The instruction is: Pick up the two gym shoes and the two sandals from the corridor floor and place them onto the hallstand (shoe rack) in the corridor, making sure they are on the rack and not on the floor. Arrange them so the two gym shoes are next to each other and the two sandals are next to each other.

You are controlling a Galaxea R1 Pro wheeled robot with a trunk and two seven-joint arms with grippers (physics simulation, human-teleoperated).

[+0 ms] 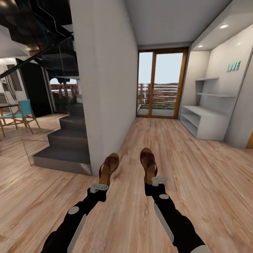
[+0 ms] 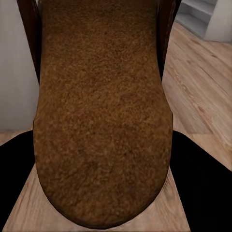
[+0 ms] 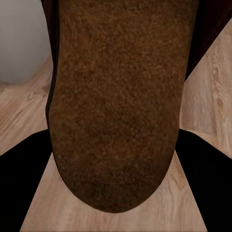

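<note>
Both dark brown sandals are held up over the corridor floor [image 1: 200,182], heels toward me and toes pointing ahead. My left gripper [image 1: 103,182] is shut on the heel of the left sandal [image 1: 109,166]; its tan insole [image 2: 101,121] runs between the black fingers [image 2: 14,174]. My right gripper [image 1: 152,180] is shut on the heel of the right sandal [image 1: 148,162], whose insole [image 3: 116,106] lies between the dark fingers [image 3: 210,166]. The white hallstand [image 1: 207,123], with its stepped wall shelves, stands far ahead on the right. The gym shoes are out of view.
A white wall block [image 1: 105,80] and dark stairs [image 1: 66,140] stand on the left. A wood-framed glass door [image 1: 160,84] closes the corridor's far end. A blue chair [image 1: 24,113] sits far left. Open plank floor leads ahead toward the rack.
</note>
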